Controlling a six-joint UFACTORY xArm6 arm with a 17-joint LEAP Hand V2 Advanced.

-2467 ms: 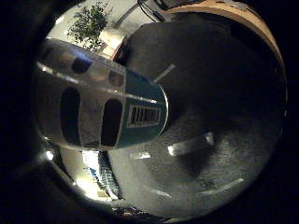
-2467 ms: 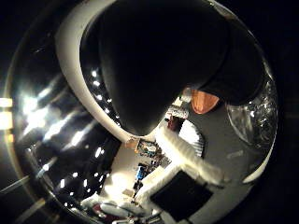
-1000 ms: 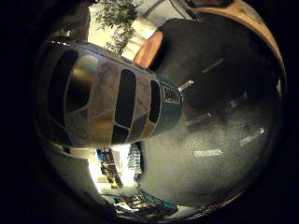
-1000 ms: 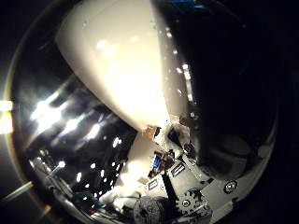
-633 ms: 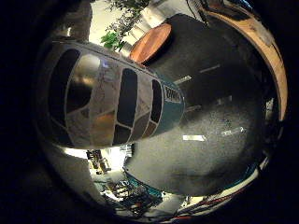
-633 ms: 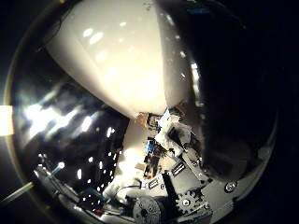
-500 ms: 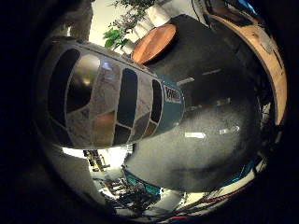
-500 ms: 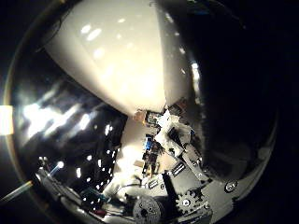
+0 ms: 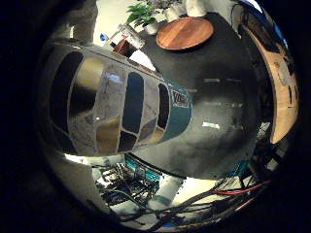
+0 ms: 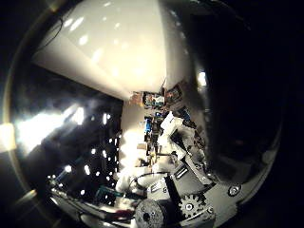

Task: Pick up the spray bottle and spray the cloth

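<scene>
Dark grey tabletop (image 9: 223, 97) fills the far side of the little-finger view, with pale streaks of reflected light lying across it. Against it, close to the palm, the bottle (image 9: 116, 111) takes up much of that view: a rounded body with a teal base end and a label of dark, tan and pale panels, a small barcode patch near the teal part. It lies aslant, its teal end toward 3 o'clock and the wider part toward 9. No part of it is seen to rest on the table.

Beyond the bottle, at about 1 o'clock, a round wooden tray (image 9: 184, 33) sits on the tabletop, and a leafy plant (image 9: 143, 12) stands beside it at 12. A curved wooden edge (image 9: 284, 92) runs along the table at 3 o'clock. At 6 o'clock, past the table's rim, a pale floor carries cluttered equipment.

From the thumb side, a broad white surface (image 10: 123, 47) is at 12 o'clock and a dark mass covers 3 o'clock. The hand (image 10: 185, 190) shows as white, black and geared parts at 5 to 6 o'clock; whether its fingers are curled I cannot tell. The cloth is not seen.
</scene>
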